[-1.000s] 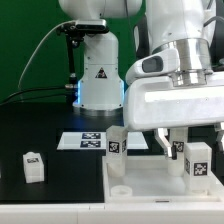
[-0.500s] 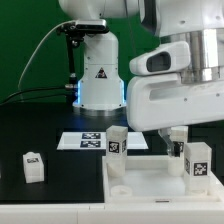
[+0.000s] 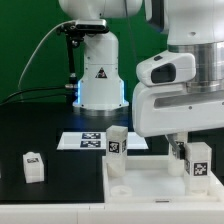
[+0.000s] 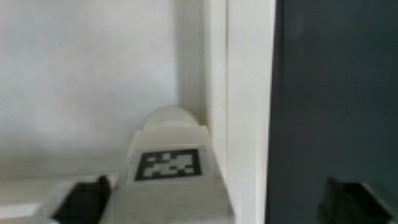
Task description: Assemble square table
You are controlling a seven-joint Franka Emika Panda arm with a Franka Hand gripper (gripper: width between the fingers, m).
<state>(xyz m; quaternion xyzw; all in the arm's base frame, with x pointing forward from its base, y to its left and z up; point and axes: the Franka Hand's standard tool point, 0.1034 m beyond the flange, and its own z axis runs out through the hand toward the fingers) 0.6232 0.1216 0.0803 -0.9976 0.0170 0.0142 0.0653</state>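
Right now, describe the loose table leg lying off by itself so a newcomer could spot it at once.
Start at the big white square slab in the foreground, then look across the black table toward the exterior view's left. There a small white block leg lies alone on the dark surface. Unlike the other tagged legs, which stand on the slab, it touches nothing but the tabletop.

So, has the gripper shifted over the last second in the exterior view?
Yes. The gripper has slid toward the exterior view's right, judged against the fixed robot base, and now hangs over the far-right leg on the square table.
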